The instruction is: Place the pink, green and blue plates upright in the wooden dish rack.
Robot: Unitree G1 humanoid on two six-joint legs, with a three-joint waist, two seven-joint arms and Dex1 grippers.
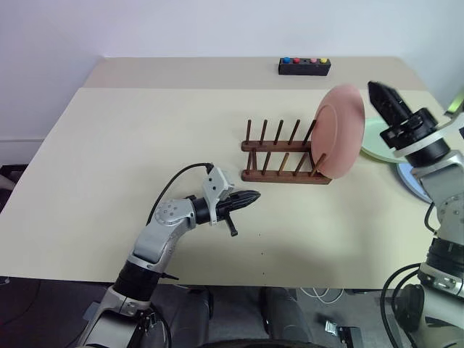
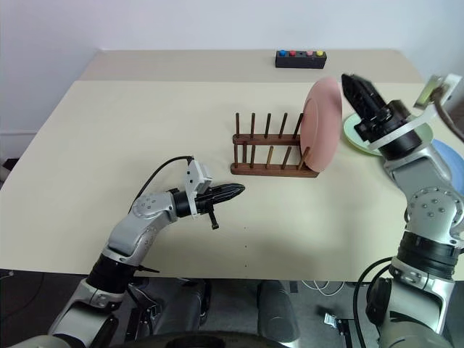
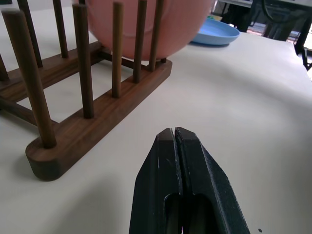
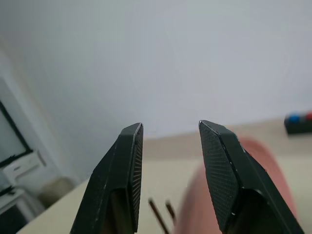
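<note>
Pink plate [image 1: 341,130] stands in wooden dish rack [image 1: 284,154], just beside spread, empty right claw [image 1: 382,96].

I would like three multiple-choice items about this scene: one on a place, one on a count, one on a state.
1. Where does the salmon pink round plate stand?
A. flat on the table
B. in the dark wooden dish rack's right end slot
C. in a gripper

2. How many plates are in the rack?
A. one
B. two
C. three

3. How is the right gripper?
A. shut on a plate
B. shut, empty
C. open, empty

Key: 1 B, it leans between the end pegs; 2 A, the pale green plate and light blue plate lie on the table; 3 C, a gap shows between its fingers.
</note>
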